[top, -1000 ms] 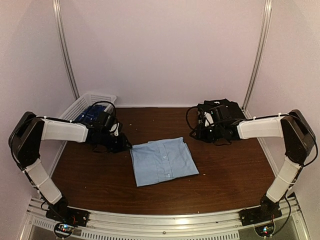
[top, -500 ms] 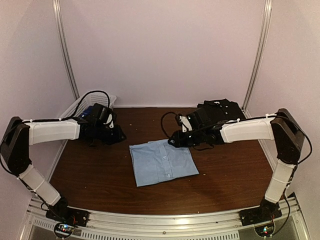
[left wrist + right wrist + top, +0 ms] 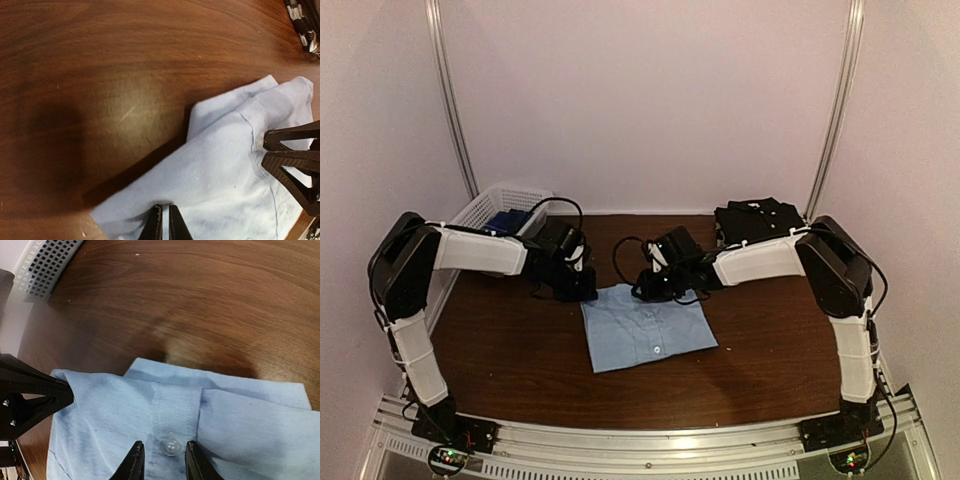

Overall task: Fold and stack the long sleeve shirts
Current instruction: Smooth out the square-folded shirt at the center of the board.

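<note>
A folded light blue shirt (image 3: 648, 325) lies mid-table, collar end at the far side. My left gripper (image 3: 586, 291) is at its far left corner; in the left wrist view (image 3: 165, 222) the fingers are pinched shut on a fold of the blue cloth (image 3: 225, 170). My right gripper (image 3: 646, 288) is at the shirt's far edge. In the right wrist view (image 3: 165, 457) its fingers stand apart, either side of the button placket, with a clear button (image 3: 171, 446) between them. A folded black shirt (image 3: 758, 218) lies at the back right.
A white mesh basket (image 3: 485, 207) stands at the back left with dark blue cloth (image 3: 505, 221) inside; its rim shows in the right wrist view (image 3: 50, 260). A black-and-white patterned item (image 3: 302, 22) crosses the left wrist view's top right corner. Walls close three sides.
My right arm swung left from the black shirt to the blue shirt's far edge. My left gripper drew back toward the basket, then moved right onto the shirt's far left corner.
</note>
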